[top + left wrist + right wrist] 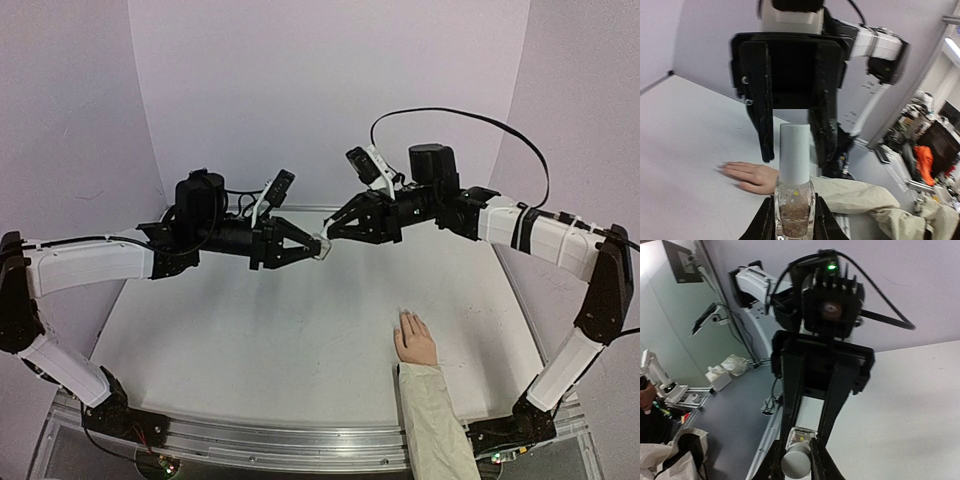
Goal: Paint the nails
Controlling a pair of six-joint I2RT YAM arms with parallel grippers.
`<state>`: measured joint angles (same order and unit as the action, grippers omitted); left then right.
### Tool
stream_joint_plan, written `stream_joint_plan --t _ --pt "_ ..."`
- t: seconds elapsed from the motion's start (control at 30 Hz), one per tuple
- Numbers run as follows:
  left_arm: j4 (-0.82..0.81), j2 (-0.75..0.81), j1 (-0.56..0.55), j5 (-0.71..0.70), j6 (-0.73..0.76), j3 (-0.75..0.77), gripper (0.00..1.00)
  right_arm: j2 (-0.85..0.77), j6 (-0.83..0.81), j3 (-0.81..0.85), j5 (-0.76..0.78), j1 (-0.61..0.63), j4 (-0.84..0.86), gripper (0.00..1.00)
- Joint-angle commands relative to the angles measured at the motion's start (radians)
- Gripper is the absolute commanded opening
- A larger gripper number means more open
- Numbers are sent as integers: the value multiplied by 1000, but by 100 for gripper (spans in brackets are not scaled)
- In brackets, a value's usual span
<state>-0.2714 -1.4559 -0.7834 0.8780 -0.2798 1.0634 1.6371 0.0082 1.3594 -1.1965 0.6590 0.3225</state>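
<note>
A pale hand [415, 340] with a cream sleeve [435, 420] lies flat on the white table [250, 330], front right. Its nails [405, 318] are too small to make out. High above the table's middle the two arms meet tip to tip. My left gripper [314, 246] is shut on the glass body of a small clear bottle [794, 210] holding brownish glitter liquid. My right gripper [331, 238] is open around the bottle's white cap [796, 464], its black fingers [765, 140] flanking the cap [795, 155]. The hand [752, 176] shows below the bottle.
An aluminium rail [300, 440] runs along the near table edge between the arm bases. Lilac walls [330, 100] close the back and sides. The sleeve [875, 205] trails off the table's near edge. Lab clutter [925, 160] lies beyond the table.
</note>
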Motion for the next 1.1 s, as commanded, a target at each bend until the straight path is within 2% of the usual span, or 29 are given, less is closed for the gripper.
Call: stream_joint_plan --t 0.0,0.07,0.13,0.27,0.37,0.5,0.6,0.77,1.07 --pt "-77 90 2 -434 78 -42 0 -90 69 -24 336 -35 -13 49" --pt "-64 108 -23 -620 121 -68 0 -101 121 -26 518 -35 -15 64" --pt "-56 120 -55 -751 174 -82 0 -99 187 -19 626 -35 -23 71" --pt "-48 122 -139 -970 289 -80 0 -75 348 21 640 -24 -25 73" --pt "-41 102 -173 -1090 331 -61 0 -58 448 57 713 7 -26 72" --pt "-30 73 -180 -1151 322 -37 0 -51 527 81 788 37 -1 71" --pt "-26 58 -183 -1174 310 -24 0 -23 561 118 827 65 3 66" --pt "-22 46 -183 -1168 299 -14 0 42 607 170 882 103 0 60" --pt "-14 45 -185 -1137 289 -12 0 129 629 231 888 127 0 48"
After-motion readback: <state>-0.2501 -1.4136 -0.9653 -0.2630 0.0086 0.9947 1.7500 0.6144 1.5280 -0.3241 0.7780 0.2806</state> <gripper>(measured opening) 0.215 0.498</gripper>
